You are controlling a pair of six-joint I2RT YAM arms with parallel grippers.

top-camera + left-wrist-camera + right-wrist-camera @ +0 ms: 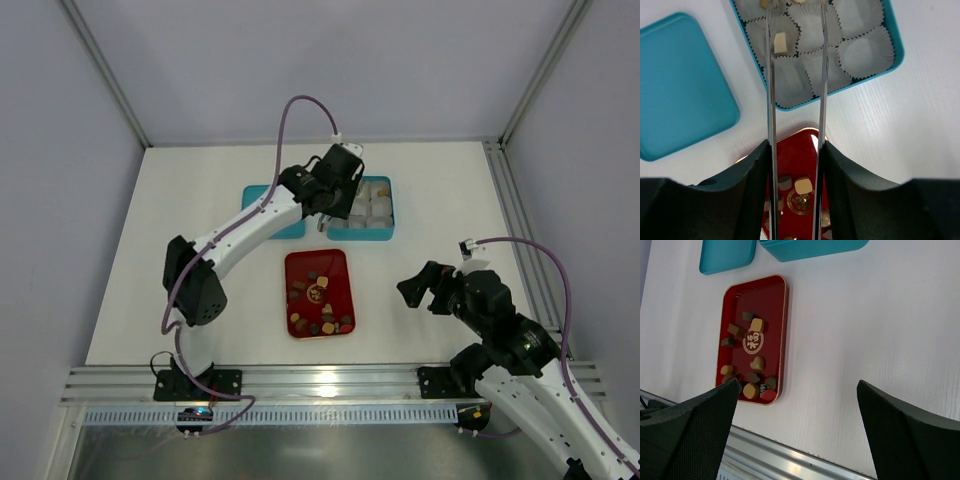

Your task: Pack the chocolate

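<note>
The chocolate (318,300) lies as several small brown, tan and reddish pieces on the red tray (335,265), also seen in the right wrist view (757,362). A teal box (360,232) holds white paper cups (865,50). One cream piece (780,42) sits in a cup, and two more pieces show at the top edge. My left gripper (345,190) is above the box and holding metal tweezers (823,75), whose tines stand apart over the cups with their tips out of frame. My right gripper (420,290) is open and empty, right of the tray.
The teal lid (680,85) lies flat left of the box. An aluminium rail (330,385) runs along the near table edge, and a second rail (505,200) runs along the right side. White walls enclose the table.
</note>
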